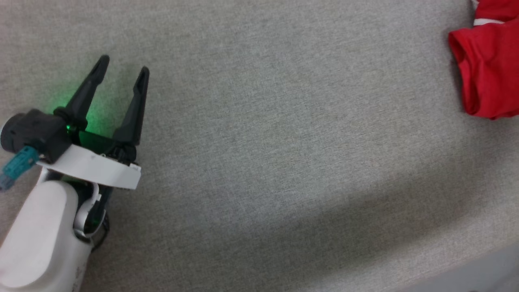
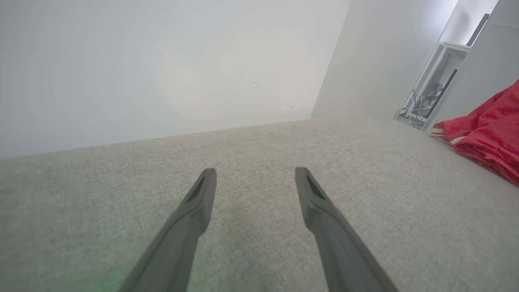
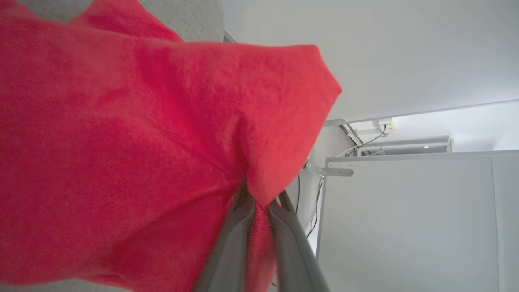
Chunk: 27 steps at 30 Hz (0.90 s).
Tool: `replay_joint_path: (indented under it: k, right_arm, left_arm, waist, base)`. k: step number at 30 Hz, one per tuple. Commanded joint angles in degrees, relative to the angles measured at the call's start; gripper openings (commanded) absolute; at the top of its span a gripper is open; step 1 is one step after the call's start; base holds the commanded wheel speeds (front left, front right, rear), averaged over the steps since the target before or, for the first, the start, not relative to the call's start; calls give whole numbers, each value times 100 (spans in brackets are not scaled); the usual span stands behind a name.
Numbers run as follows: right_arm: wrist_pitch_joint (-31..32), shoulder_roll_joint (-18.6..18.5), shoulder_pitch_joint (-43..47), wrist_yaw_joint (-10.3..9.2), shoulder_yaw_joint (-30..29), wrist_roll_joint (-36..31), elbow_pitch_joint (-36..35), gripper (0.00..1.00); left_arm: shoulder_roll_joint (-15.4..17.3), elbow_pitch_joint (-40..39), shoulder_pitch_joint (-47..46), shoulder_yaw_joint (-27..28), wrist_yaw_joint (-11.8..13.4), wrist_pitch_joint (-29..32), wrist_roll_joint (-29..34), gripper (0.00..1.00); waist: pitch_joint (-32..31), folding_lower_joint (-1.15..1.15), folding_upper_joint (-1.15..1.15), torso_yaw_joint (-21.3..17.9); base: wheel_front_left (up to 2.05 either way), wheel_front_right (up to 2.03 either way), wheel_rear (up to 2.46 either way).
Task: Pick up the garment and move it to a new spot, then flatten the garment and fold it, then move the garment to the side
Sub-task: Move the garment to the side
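You are holding the shirt [image 3: 142,142] with your right gripper [image 3: 261,202]. Its two fingers are squeezing almost all the way together, and a fold of red cloth is sitting tight between them. The rest of the cloth is bunching up around the fingers. In the head view the shirt [image 1: 490,73] is lying at the far right of the grey worktop [image 1: 263,142]. A bit of white trim is peeking out at the top, and part of the shirt is running off the picture. Your left gripper [image 1: 124,65] is hanging over the left side, well apart from the shirt. Its fingers are standing wide open and holding nothing. It looks like you are doing the last step, which is moving the folded shirt to the side. The far right side of the worktop looks like a good place. Next you are probably going to need to open your right gripper and let the cloth go there. Be holding on tight until then, because a small pinch of cloth can slip. After that, the shirt is likely going to be staying folded at the side.
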Motion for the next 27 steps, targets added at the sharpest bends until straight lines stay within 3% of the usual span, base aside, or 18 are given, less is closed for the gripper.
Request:
replay_joint_path:
  k: [1, 19, 23, 24, 25, 27]
  right_arm:
    - [-65, 100, -99, -9, -82, -86, 163, 0]
    - [-370, 875, -336, -8, -848, -473, 1770, 0]
    - [-554, 931, -357, -8, -1106, -594, 2021, 57]
    - [-603, 943, -360, -8, -1172, -611, 2078, 84]
    - [-635, 947, -367, -8, -1233, -637, 2129, 96]
    - [-699, 924, -389, -8, -1316, -708, 2208, 100]
  left_arm:
    - [-7, 45, -58, -39, 8, 23, -33, 100]
    - [91, 61, -50, -122, 61, 41, -97, 100]
    - [31, 84, 1, -146, 59, -5, -136, 100]
    - [10, 93, 18, -152, 53, -27, -142, 100]
    - [-10, 107, 37, -157, 57, -46, -142, 100]
    - [-60, 136, 73, -150, 66, -82, -160, 100]
  waist:
    - [99, 0, 0, 19]
    - [263, 0, 0, 381]
    - [132, 0, 0, 445]
    - [81, 0, 0, 464]
    - [20, 0, 0, 486]
    - [-120, 0, 0, 542]
  base:
    - [0, 0, 0]
    - [0, 0, 0]
    - [0, 0, 0]
    - [0, 0, 0]
    - [0, 0, 0]
    - [0, 0, 0]
